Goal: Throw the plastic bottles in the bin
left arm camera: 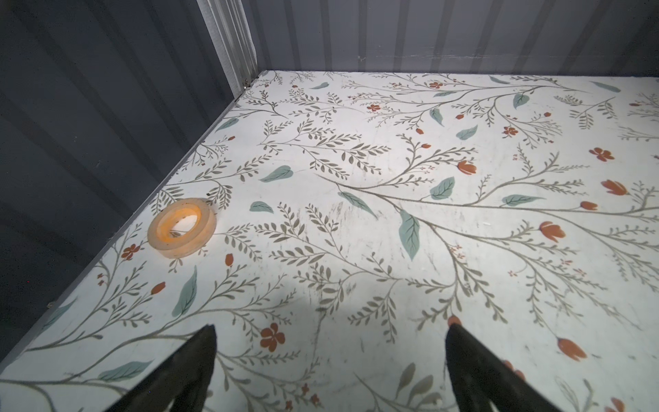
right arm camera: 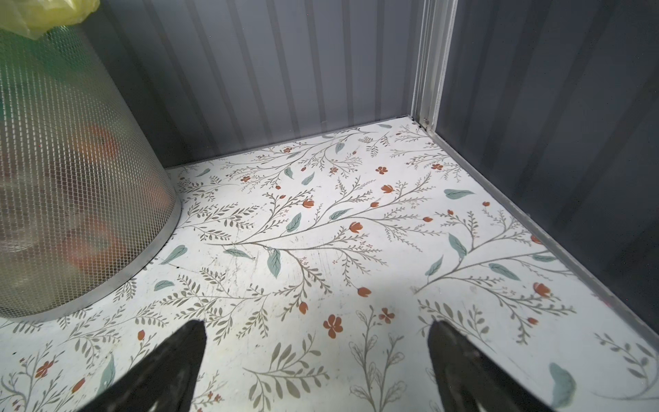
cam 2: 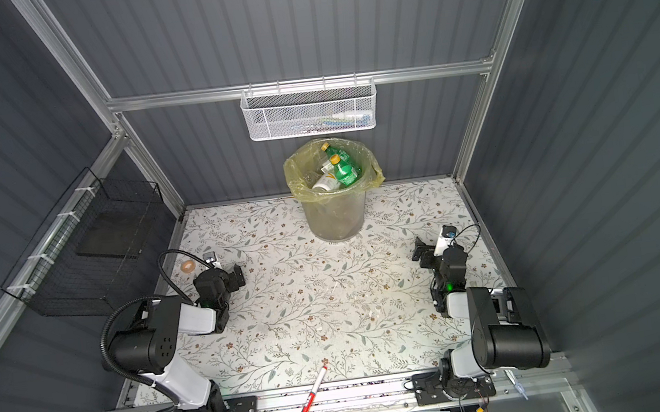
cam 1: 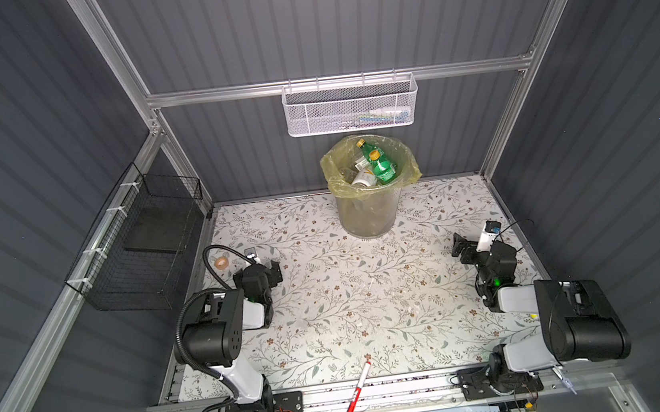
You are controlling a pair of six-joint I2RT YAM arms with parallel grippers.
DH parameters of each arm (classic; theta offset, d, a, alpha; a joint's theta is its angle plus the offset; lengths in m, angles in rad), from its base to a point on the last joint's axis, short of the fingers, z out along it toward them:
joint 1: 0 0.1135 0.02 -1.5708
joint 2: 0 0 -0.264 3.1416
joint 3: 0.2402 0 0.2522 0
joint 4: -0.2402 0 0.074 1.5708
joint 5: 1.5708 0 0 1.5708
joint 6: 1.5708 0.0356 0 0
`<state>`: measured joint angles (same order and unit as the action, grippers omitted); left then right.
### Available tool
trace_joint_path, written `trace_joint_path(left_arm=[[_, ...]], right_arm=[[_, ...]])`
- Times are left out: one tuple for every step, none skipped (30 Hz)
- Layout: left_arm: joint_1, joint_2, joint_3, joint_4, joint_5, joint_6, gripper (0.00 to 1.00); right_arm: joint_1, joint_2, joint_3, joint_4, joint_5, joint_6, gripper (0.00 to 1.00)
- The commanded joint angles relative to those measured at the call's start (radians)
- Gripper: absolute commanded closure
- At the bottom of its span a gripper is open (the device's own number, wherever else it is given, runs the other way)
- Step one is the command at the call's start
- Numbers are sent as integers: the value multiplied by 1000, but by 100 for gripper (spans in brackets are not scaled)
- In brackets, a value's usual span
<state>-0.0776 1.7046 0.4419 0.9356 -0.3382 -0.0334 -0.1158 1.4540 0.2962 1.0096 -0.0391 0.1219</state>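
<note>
Finishing stage: plastic bottles [cam 1: 374, 167] lodged in bin [cam 1: 363, 216]; none visible on surface [cam 1: 350, 297]. Left pincer [left arm camera: 331, 324], right pincer [right arm camera: 317, 323]: both apart, empty. Next move: probably none needed.

Work surface: table [cam 1: 350, 297] with a white floral print of grey-green sprigs and orange-red flowers; scuff marks show near its centre. Tape roll [left arm camera: 182, 227]: tan, translucent, lying flat on the table just beside the left wall edge; visible in both top views. Marker pen [cam 1: 358, 390]: red and white, lying tilted across the table's front edge; white end on the print, red end on the front metal rail [cam 1: 402, 391]. White mesh basket [cam 1: 351, 106]: hung on the rear horizontal aluminium bar [cam 1: 224, 94]; small items at its right end, too small to identify. Black wire basket [cam 1: 137, 252]: fastened along the left wall with white ties [cam 1: 117, 210]; a dark flat sheet [cam 1: 155, 229] lies inside. Walls [cam 1: 321, 20]: grey, ribbed.
</note>
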Motion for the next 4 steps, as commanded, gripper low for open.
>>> trace_joint_path(left_arm=[[-2,12,20,-6,12,7,0],[-3,11,20,-5,12,7,0],[-2,11,17,1,11,11,0],[-2,9,11,10,11,10,0]], right_arm=[[4,7,0,24,-10,-14,1],[5,6,0,24,-10,-13,1],[4,8,-1,23,-10,-13,1],[4,7,0,23,-10,-13,1]])
